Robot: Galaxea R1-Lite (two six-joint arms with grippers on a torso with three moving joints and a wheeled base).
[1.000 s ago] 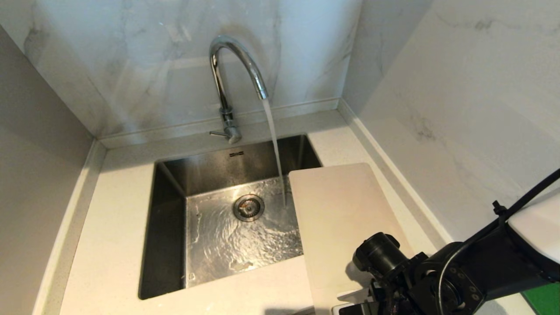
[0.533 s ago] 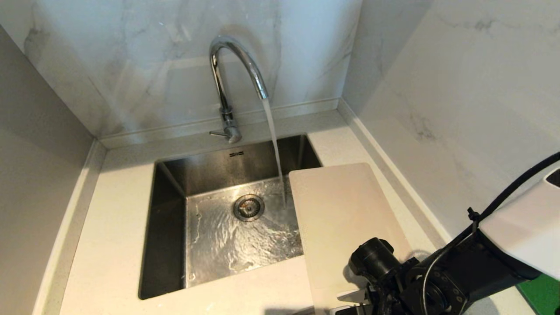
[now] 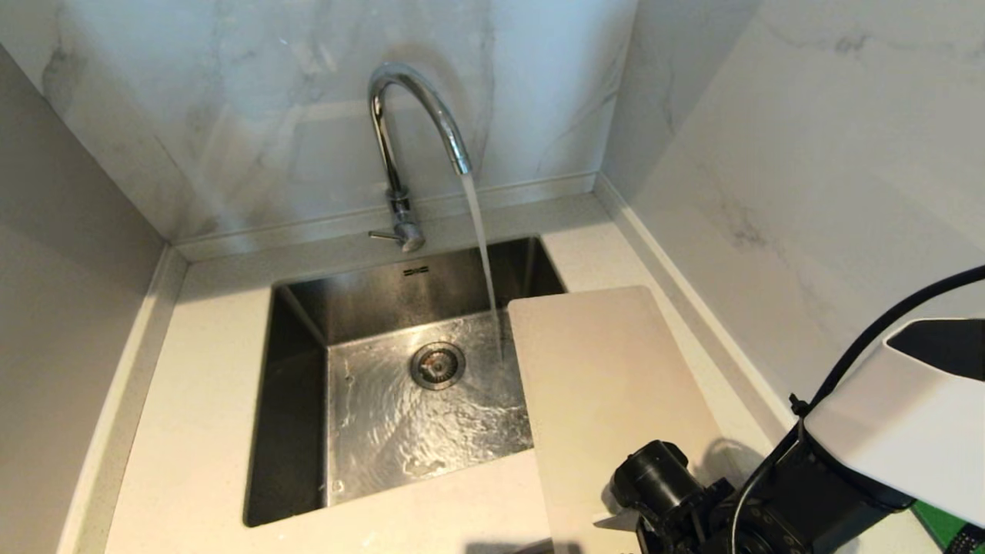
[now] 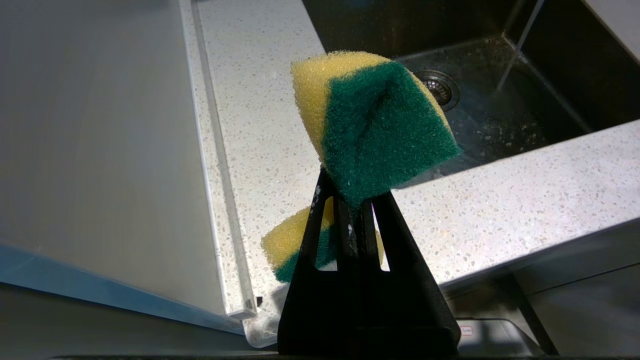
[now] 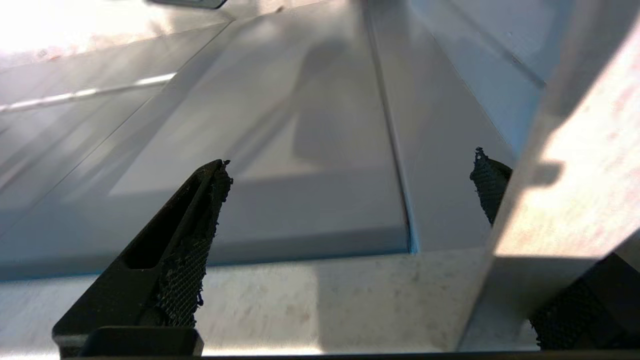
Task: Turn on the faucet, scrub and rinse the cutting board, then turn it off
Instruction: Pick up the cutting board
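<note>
The chrome faucet (image 3: 400, 146) runs a stream of water into the steel sink (image 3: 300, 385). The off-white cutting board (image 3: 608, 385) lies flat on the counter right of the sink, its left edge overhanging the basin. My right arm's wrist (image 3: 669, 492) hovers over the board's near end. In the right wrist view the right gripper (image 5: 350, 165) is open, and the board's pale edge (image 5: 570, 165) covers part of one finger. My left gripper (image 4: 350, 187) is shut on a yellow-and-green sponge (image 4: 375, 125), held over the counter's front left, out of the head view.
Marble walls close in behind and to the right (image 3: 808, 177). A grey panel (image 4: 100, 140) bounds the counter on the left. A green tray corner (image 3: 950, 527) shows beyond the right arm. The sink drain (image 3: 436, 365) lies under rippling water.
My right arm has sunk toward the near end of the cutting board, and its white upper cover has come further into the head view. The water keeps running and the board has not moved.
</note>
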